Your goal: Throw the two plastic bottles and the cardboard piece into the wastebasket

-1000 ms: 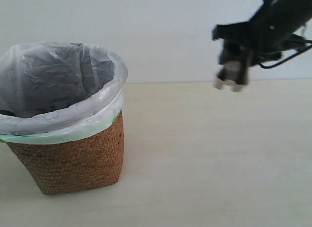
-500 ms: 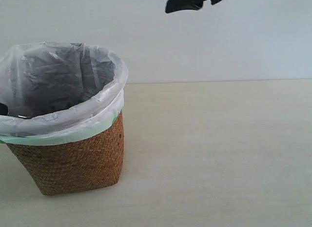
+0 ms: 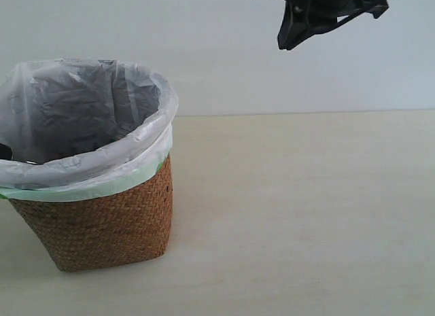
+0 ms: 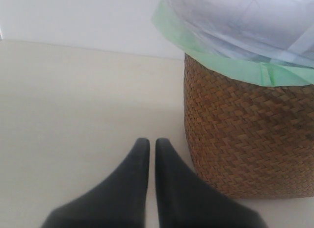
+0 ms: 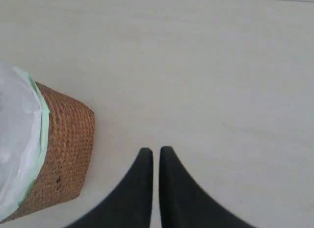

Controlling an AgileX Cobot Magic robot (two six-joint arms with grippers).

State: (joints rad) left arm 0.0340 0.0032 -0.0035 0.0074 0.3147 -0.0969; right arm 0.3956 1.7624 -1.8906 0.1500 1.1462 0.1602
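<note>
The wastebasket (image 3: 102,227), brown wicker with a white bag folded over its rim, stands on the left of the table. Neither plastic bottle nor the cardboard piece shows in any view, and the bag's walls hide the basket's inside. My left gripper (image 4: 148,142) sits low beside the wastebasket's wicker wall (image 4: 245,139), shut with nothing between its fingers. My right gripper (image 5: 156,150) hangs high over the bare table, shut and empty, with the wastebasket (image 5: 64,149) off to one side below it. The right arm (image 3: 319,10) is a dark shape at the top of the exterior view.
The pale wooden table (image 3: 299,214) stretches bare to the right of the basket. A plain white wall (image 3: 217,51) stands behind. A small dark shape (image 3: 4,151) shows at the left edge by the bag's rim.
The right arm rose from mid-height above the table to the top of the exterior view, nearly left it, then came back slightly to the right. The basket has not moved.
</note>
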